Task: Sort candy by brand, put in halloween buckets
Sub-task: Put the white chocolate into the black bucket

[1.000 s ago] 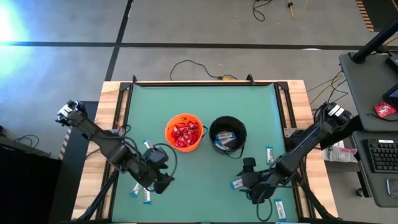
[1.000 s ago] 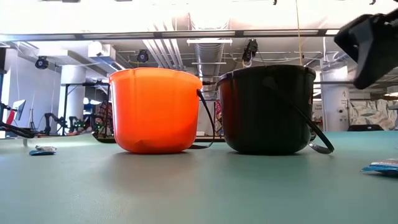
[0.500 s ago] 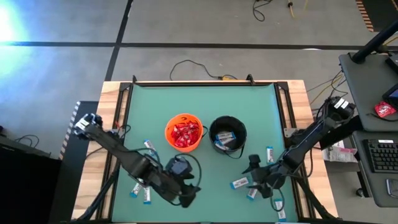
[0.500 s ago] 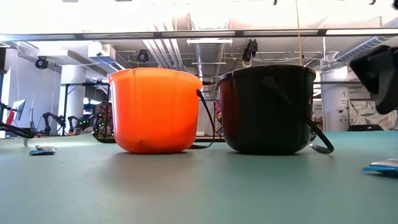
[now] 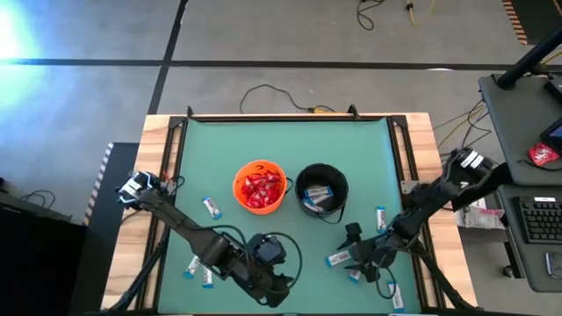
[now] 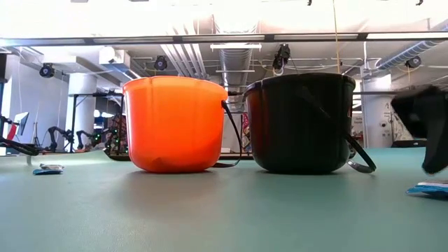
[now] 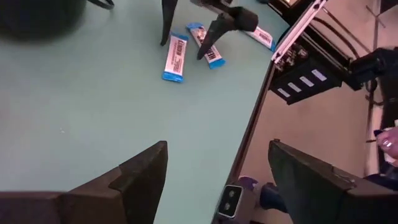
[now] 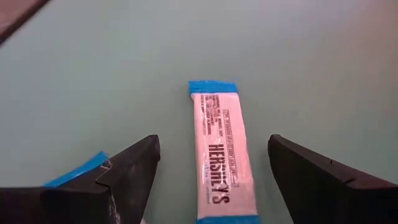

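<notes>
Near table's front edge | right tool (image 5: 354, 261) wide over white-and-blue bar (image 8: 222, 157) | left tool (image 7: 214, 180) wide, empty

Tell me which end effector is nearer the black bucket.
Right. The right end effector hangs open just in front of the black bucket, toward the right side. The left end effector sits farther off, near the table's front edge.

Even bright overhead light, white glare on the floor (image 5: 18, 35) beyond the desk's far-left corner, right tool (image 6: 423, 129) motion-blurred in the low view, ceiling blown out
</notes>
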You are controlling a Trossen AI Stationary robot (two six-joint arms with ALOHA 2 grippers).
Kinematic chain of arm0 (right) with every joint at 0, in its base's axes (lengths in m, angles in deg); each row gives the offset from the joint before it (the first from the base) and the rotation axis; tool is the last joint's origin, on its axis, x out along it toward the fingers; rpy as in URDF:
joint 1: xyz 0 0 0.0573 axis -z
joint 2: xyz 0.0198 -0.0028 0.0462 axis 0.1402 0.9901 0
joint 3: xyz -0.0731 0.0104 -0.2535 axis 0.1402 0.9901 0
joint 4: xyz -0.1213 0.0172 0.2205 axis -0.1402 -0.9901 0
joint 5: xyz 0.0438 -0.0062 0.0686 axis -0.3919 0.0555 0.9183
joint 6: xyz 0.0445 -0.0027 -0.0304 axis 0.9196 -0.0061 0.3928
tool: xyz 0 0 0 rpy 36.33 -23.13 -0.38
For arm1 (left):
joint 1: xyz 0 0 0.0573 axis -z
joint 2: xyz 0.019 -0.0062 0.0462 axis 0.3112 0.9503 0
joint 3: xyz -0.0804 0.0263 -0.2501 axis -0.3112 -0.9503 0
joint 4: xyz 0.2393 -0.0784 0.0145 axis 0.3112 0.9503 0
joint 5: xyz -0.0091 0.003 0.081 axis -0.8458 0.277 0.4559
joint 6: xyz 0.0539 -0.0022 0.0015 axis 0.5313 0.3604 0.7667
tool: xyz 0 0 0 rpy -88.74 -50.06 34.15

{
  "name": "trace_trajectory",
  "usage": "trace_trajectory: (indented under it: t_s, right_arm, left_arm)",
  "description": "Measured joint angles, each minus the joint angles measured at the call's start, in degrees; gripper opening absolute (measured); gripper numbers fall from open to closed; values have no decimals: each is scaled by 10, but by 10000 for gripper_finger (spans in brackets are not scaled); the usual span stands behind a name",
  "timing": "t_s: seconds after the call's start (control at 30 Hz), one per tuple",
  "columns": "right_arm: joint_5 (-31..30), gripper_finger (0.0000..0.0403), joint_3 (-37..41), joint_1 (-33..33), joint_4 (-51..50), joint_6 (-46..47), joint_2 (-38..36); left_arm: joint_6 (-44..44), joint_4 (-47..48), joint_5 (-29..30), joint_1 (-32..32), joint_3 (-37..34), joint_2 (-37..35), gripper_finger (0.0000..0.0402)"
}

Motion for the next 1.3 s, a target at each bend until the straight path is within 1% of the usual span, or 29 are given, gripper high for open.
trace_trajectory:
  t_s: [0.17,0.27,0.33,0.53,0.63,0.8,0.87,0.97,1.07,1.13,1.2,1.3]
  right_arm:
    - [0,284,-1,11,64,18,61]
    - [-4,271,-1,22,90,45,95]
    - [-4,262,3,27,104,41,119]
    - [-7,226,5,38,155,18,188]
    - [-10,200,5,40,160,22,203]
    - [-10,150,4,41,151,56,192]
    - [-8,129,4,41,148,53,190]
    - [1,105,2,42,136,54,176]
    - [4,103,-4,43,120,52,149]
    - [5,104,-14,44,86,50,126]
    - [5,112,-29,44,43,46,100]
    - [11,117,-56,44,-39,24,58]
  left_arm:
    - [3,47,4,6,0,-8,235]
    - [-1,79,3,8,0,-9,230]
    - [-7,99,-1,9,0,-9,230]
    - [-65,157,-5,32,0,-15,229]
    - [-112,220,17,59,0,-26,229]
    - [-226,359,98,96,-1,-61,229]
    - [-248,396,101,102,-1,-74,229]
    - [-251,429,84,103,-1,-93,229]
    - [-252,473,73,107,-1,-105,229]
    - [-257,502,60,108,-1,-110,229]
    - [-246,498,54,108,-10,-121,229]
    - [-250,502,58,108,-44,-141,229]
